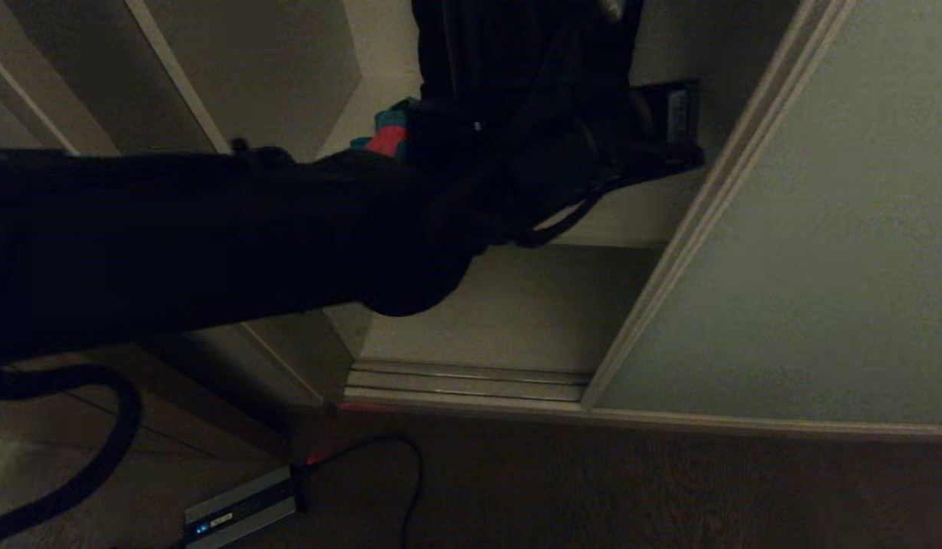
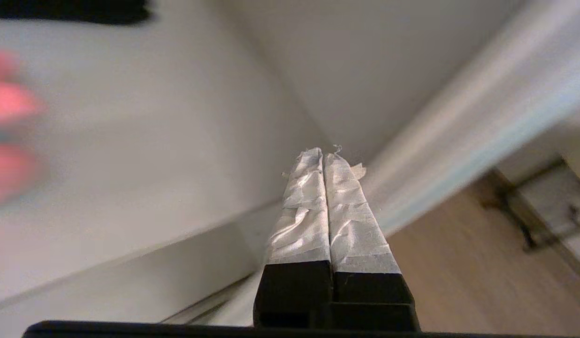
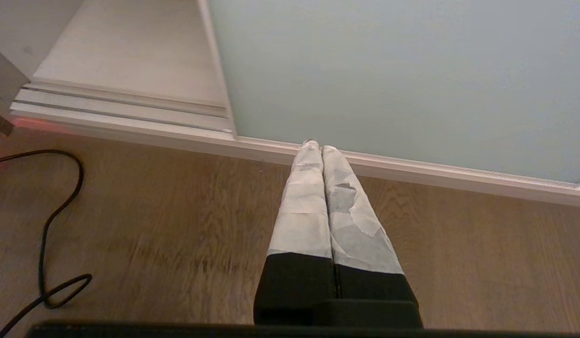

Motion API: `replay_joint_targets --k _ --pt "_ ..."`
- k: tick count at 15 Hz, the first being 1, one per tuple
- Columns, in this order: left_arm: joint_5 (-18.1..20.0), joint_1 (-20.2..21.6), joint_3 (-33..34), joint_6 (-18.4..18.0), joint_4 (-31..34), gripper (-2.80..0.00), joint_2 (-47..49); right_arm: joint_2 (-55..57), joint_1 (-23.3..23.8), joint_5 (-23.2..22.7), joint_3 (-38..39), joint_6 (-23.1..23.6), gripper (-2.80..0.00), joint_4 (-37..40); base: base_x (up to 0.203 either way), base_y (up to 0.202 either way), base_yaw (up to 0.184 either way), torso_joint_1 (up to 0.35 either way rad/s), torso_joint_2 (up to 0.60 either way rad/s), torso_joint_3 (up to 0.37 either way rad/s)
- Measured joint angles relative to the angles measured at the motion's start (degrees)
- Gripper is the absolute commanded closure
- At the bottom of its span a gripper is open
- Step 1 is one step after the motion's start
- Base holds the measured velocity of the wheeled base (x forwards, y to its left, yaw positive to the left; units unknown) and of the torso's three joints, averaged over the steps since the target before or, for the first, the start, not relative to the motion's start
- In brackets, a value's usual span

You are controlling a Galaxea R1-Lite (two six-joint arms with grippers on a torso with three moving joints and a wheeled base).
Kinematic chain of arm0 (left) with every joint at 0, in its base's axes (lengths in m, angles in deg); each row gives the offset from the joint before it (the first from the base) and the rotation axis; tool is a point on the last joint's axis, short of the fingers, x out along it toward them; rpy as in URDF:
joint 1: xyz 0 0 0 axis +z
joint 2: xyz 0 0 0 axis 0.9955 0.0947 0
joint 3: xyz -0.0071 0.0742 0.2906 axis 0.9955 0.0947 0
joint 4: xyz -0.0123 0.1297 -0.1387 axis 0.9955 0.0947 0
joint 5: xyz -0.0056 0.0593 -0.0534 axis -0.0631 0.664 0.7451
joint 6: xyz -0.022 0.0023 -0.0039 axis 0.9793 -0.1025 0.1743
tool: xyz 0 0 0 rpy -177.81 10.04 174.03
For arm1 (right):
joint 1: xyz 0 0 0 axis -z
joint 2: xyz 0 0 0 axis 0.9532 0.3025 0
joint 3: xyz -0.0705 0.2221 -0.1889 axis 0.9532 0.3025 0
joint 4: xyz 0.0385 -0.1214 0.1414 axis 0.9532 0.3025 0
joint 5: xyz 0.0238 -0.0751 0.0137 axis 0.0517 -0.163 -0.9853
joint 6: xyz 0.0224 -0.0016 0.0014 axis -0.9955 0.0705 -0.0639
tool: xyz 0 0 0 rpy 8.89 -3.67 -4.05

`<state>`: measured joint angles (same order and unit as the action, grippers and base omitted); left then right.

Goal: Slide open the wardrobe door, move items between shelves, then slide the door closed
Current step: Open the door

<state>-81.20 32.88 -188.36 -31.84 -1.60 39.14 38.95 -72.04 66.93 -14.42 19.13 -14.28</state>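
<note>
The sliding wardrobe door stands drawn over to the robot's right, leaving the compartment open, with a plush toy sitting far back on the upper shelf and the lower shelf bare where it shows. The toy is likely light, soft and squashy, so a pinch across its body or a limb should hold it, though loose fabric may slip from taped fingers. The door is probably heavy but rides on its floor track; its flat face offers nothing to grasp, so pushing sideways on the cream frame strip looks like the best purchase. The left end effector is inside the wardrobe over the upper shelf, its taped fingers pressed together and empty, with the toy a red blur off to one side and apart from it. The right end effector is also closed on nothing, parked low over the wooden floor before the door's bottom rail. Much is hidden: the dark left arm covers most of the shelf in the head view, only a scrap of one toy shows, and no second toy can be made out.
</note>
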Motion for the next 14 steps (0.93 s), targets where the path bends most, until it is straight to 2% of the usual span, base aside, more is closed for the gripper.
replay_joint_targets --k 2,5,8,12,14 --pt "-2.04 3.03 5.33 -0.08 1.27 0.00 -5.54 0.00 -0.02 0.00 0.00 0.00 0.00 -0.01 0.000 0.000 0.000 0.000 0.00 0.000" --pt "-4.19 10.47 17.82 -2.27 5.14 0.00 -17.74 0.00 -0.02 0.01 0.00 0.00 0.00 0.00 0.000 0.000 0.000 0.000 0.00 0.000" --pt "-3.79 22.37 35.61 -5.33 10.00 0.00 -34.41 0.00 0.00 0.02 0.00 0.02 0.00 -0.01 0.000 0.000 0.000 0.000 0.00 0.000" --pt "3.48 42.73 59.62 -7.63 16.50 0.00 -61.02 0.00 0.00 0.00 0.00 -0.05 0.00 -0.02 0.000 0.000 0.000 0.000 0.00 0.000" --pt "7.74 49.36 71.89 -8.31 18.96 0.00 -74.55 0.00 0.00 0.00 0.00 -0.01 0.00 -0.02 0.000 0.000 0.000 0.000 0.00 0.000"
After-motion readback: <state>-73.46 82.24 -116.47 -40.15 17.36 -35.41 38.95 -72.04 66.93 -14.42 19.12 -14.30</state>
